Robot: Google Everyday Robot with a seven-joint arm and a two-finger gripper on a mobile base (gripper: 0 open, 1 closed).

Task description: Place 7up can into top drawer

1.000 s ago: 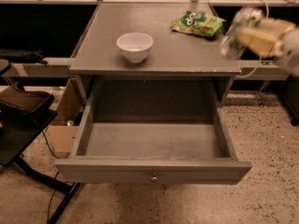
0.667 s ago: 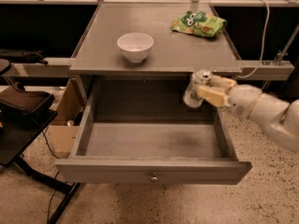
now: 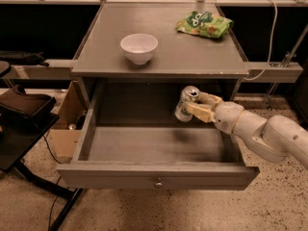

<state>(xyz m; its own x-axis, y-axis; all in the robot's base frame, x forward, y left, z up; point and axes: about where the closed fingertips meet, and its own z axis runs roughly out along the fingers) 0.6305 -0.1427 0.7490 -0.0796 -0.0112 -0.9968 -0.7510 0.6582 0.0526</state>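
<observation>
The 7up can point(image 3: 186, 104) is a small green and silver can with a silver top, held nearly upright over the right half of the open top drawer point(image 3: 156, 175). My gripper point(image 3: 192, 106) comes in from the right on a white arm and is shut on the can, with tan fingers point(image 3: 203, 111) on its sides. The can hangs above the drawer floor point(image 3: 144, 143), not touching it. The drawer is pulled fully out, with a small round knob on its front panel.
A white bowl point(image 3: 138, 47) and a green snack bag point(image 3: 204, 24) lie on the grey tabletop point(image 3: 163, 57) above the drawer. A cardboard box point(image 3: 67, 124) stands on the floor to the left, beside a black chair point(image 3: 24, 114). A cable hangs at the right.
My gripper has carried the can down from beside the tabletop at the right and leftward, into the space above the open drawer.
</observation>
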